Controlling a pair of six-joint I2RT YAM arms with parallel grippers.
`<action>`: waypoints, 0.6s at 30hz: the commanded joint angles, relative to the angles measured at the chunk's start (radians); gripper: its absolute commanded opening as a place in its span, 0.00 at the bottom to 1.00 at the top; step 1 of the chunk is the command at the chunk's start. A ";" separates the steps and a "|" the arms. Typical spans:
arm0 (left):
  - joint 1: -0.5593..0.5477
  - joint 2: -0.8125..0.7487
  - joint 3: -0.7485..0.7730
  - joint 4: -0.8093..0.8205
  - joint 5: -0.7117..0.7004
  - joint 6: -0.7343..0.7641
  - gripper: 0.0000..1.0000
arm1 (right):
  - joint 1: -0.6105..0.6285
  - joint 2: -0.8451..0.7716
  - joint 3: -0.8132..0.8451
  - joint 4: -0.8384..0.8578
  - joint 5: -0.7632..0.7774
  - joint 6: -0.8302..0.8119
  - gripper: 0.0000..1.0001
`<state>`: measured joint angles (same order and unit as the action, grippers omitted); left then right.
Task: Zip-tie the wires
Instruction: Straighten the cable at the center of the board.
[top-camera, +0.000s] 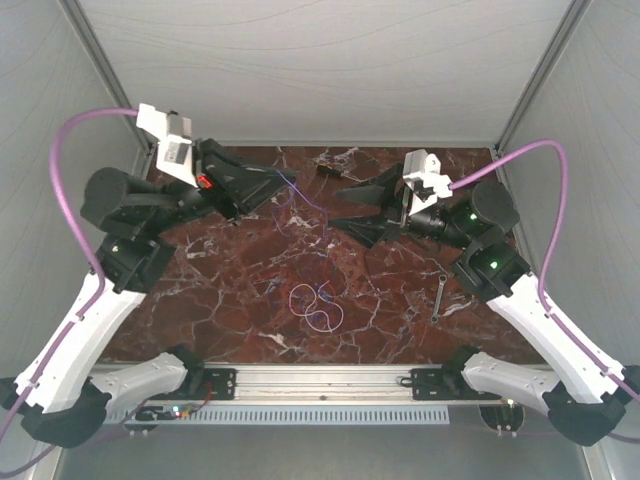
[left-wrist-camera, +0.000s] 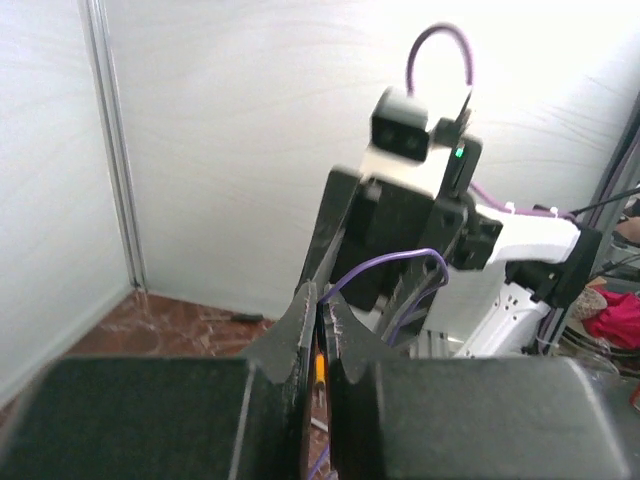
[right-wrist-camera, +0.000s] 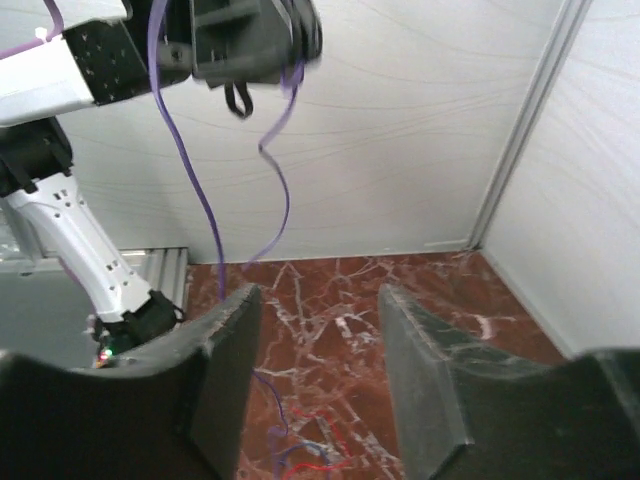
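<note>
The left gripper (top-camera: 287, 186) is clenched on one thin purple strand (right-wrist-camera: 205, 210) and holds it up in the air, while most of the wires (top-camera: 316, 303) lie in loops on the surface (top-camera: 220, 290) below. The right gripper (top-camera: 338, 207) is spread wide and holds nothing. I judge the step is gathering the wires into a bundle; next, the right gripper needs to catch the hanging strand, which is thin and easy to miss

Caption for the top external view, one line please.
Left gripper shut on a purple wire strand raised above the looped wires on the marble table; right gripper open opposite.
</note>
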<state>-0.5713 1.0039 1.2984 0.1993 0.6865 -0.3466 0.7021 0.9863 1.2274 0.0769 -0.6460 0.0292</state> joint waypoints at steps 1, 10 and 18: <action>-0.003 0.039 0.135 -0.035 -0.011 0.034 0.00 | 0.027 0.001 -0.044 0.140 -0.001 0.092 0.53; -0.004 0.120 0.297 -0.067 -0.060 0.058 0.00 | 0.105 0.048 -0.135 0.274 0.039 0.120 0.82; -0.004 0.127 0.309 -0.046 -0.088 0.062 0.00 | 0.114 0.072 -0.228 0.400 0.069 0.152 0.82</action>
<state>-0.5716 1.1324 1.5604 0.1169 0.6197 -0.2897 0.8070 1.0470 1.0252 0.3515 -0.6140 0.1562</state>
